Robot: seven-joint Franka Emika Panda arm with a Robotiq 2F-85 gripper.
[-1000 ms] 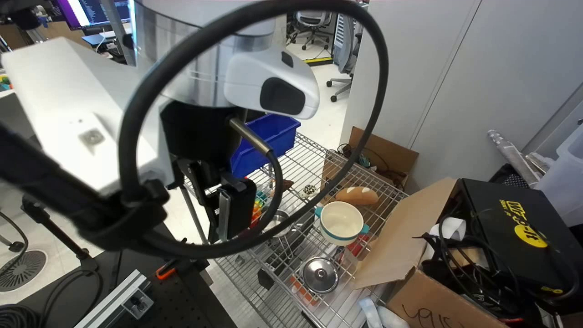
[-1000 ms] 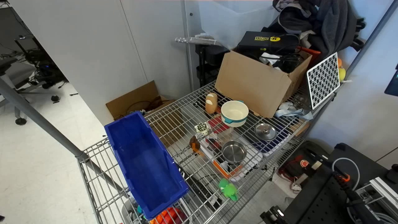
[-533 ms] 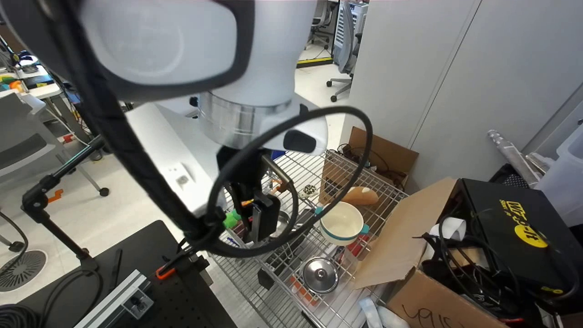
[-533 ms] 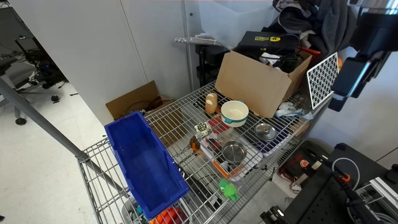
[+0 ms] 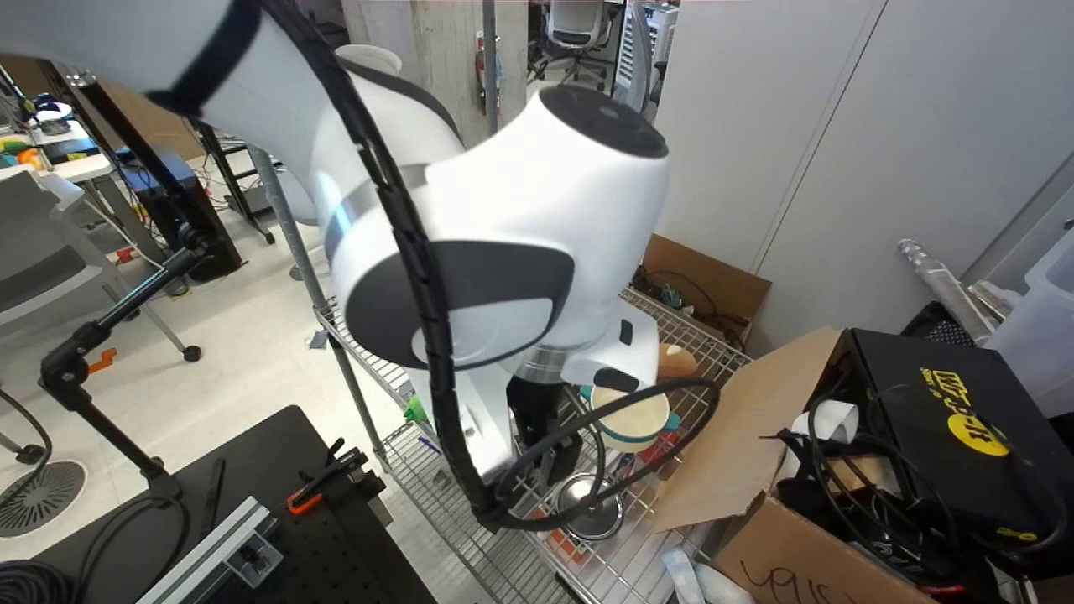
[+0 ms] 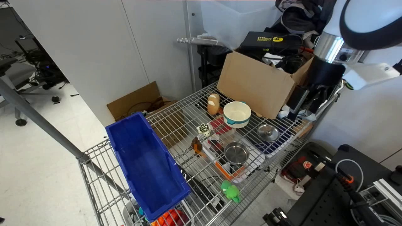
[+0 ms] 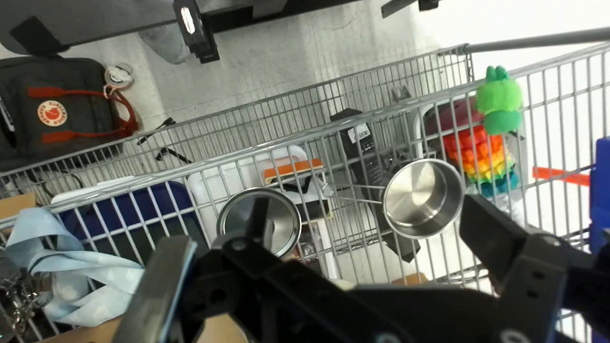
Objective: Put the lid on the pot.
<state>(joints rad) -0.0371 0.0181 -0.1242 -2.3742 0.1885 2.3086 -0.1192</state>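
The lid (image 6: 268,132) is a round shiny silver disc with a darker knob, lying on the wire shelf; it also shows in an exterior view (image 5: 606,516) and in the wrist view (image 7: 236,216). A small steel pot (image 6: 236,153) with a wire handle stands open on the shelf; the wrist view shows it too (image 7: 421,197). My gripper (image 6: 303,113) is open and empty above the shelf, beyond the lid on the cardboard box side. In the wrist view the jaws (image 7: 364,207) are wide apart; one finger covers part of the lid, the other appears beside the pot.
A cream bowl with teal handles (image 6: 237,112) and a toy bread (image 6: 213,104) are near the cardboard box (image 6: 256,86). A toy turtle (image 6: 204,129), a green toy (image 6: 230,190) and a blue bin (image 6: 147,166) also rest on the shelf. Light blue cloth (image 7: 90,276) lies near the box.
The arm has swung in over the shelf and lowered; my gripper is closer to the lid in both exterior views. The lid, pot and other objects have not moved.
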